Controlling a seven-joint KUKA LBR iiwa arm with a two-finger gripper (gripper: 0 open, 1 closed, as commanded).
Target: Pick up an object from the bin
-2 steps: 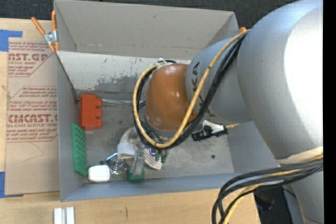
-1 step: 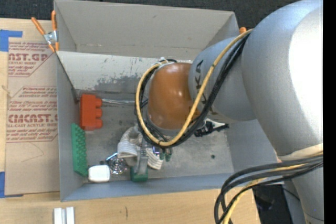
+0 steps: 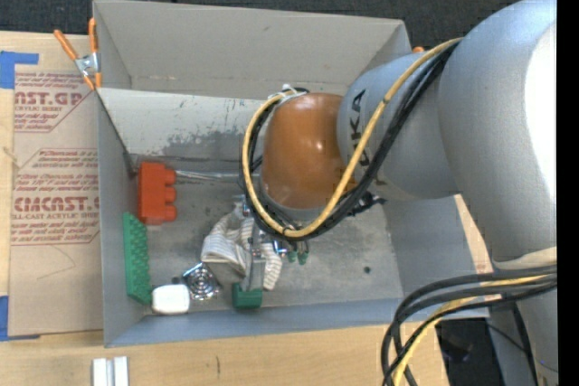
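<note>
Presently gripper (image 3: 263,268) noted low in bin (image 3: 271,45), directly above small dark-green block (image 3: 246,296) by near wall; contact not determined. Crumpled grey-white scrap (image 3: 226,246) up-left of block. Gripper opening cannot be told.
</note>
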